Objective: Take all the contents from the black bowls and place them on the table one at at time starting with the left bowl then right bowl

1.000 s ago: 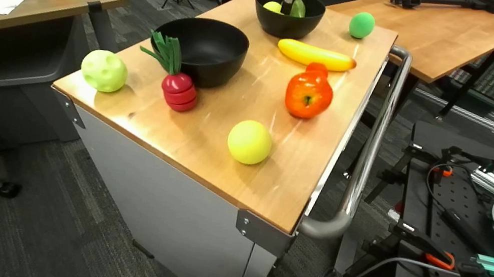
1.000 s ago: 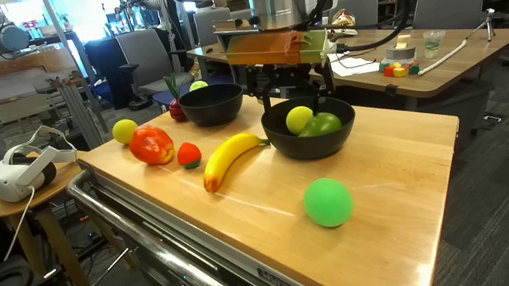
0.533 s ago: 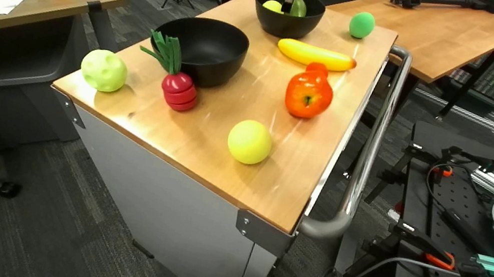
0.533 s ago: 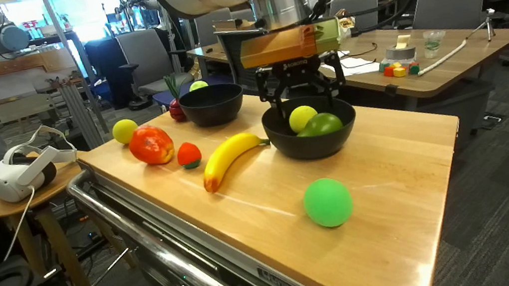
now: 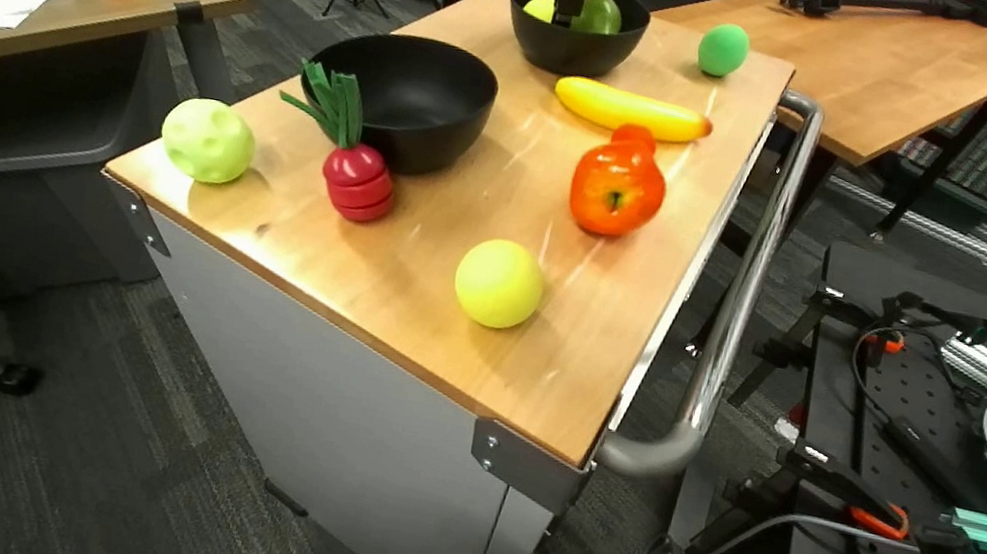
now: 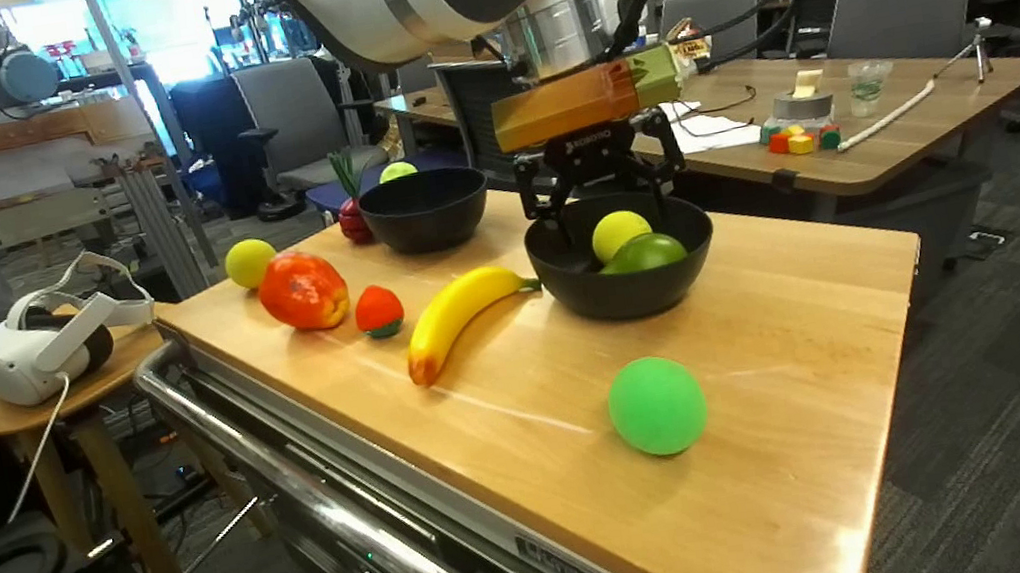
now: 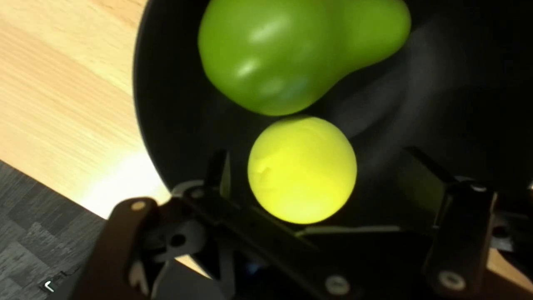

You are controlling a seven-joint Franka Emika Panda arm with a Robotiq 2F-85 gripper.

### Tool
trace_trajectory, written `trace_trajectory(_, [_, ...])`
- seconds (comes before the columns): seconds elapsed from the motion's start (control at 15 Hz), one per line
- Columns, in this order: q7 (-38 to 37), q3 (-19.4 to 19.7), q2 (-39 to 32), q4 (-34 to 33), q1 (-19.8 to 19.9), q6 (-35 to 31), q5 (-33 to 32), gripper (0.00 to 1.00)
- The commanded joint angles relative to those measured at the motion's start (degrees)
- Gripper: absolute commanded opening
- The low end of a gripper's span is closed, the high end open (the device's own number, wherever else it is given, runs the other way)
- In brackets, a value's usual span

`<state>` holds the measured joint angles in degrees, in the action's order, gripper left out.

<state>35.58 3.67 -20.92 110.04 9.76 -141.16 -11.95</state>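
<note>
A yellow ball (image 7: 302,171) and a green pear-like piece (image 7: 291,50) lie in a black bowl (image 6: 628,294). My gripper (image 7: 321,173) reaches over that bowl with its jaws spread wide. The yellow ball sits between them, nearer the left finger, with a gap on each side. The second black bowl (image 5: 399,93) shows only its dark inside. On the wooden table (image 6: 510,418) rest a banana (image 6: 459,319), a red-orange pepper (image 6: 303,290), a small red piece with a green base (image 6: 379,311), a green ball (image 6: 657,406) and another yellow ball (image 5: 499,284).
A radish with green leaves (image 5: 358,182) leans beside the second bowl, near a dimpled lime ball (image 5: 208,141) at the table's corner. A metal rail (image 6: 316,477) runs along one table edge. A stool with a white headset (image 6: 53,340) and a further desk (image 6: 937,101) stand around.
The hand has shifted to the right in an exterior view and has tilted. The yellow ball in the bowl has moved slightly to the right there. The jaws stay apart.
</note>
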Motion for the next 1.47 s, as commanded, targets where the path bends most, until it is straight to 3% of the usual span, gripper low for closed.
trace_trajectory(0.0, [0.68,-0.26,-2.0,-2.22,0.03,-0.14,-1.34,1.0])
trace_trajectory(0.07, [0.53,-0.21,-2.22,-2.19,0.08,-0.11,-1.4,0.92])
trace_trajectory(0.13, [0.4,-0.17,-2.32,-2.03,0.18,-0.07,-1.32,0.73])
trace_trajectory(0.4, [-0.58,-0.1,-2.15,-1.16,0.42,-0.61,-0.75,0.4])
trace_trajectory(0.53, [-0.97,-0.19,-1.27,-0.56,0.35,-1.39,-0.68,0.3])
trace_trajectory(0.93, [-1.58,-0.47,2.7,0.02,-0.02,-3.59,-0.58,0.25])
trace_trajectory(1.4, [2.11,-5.83,10.73,1.33,-2.48,-2.29,4.33,0.25])
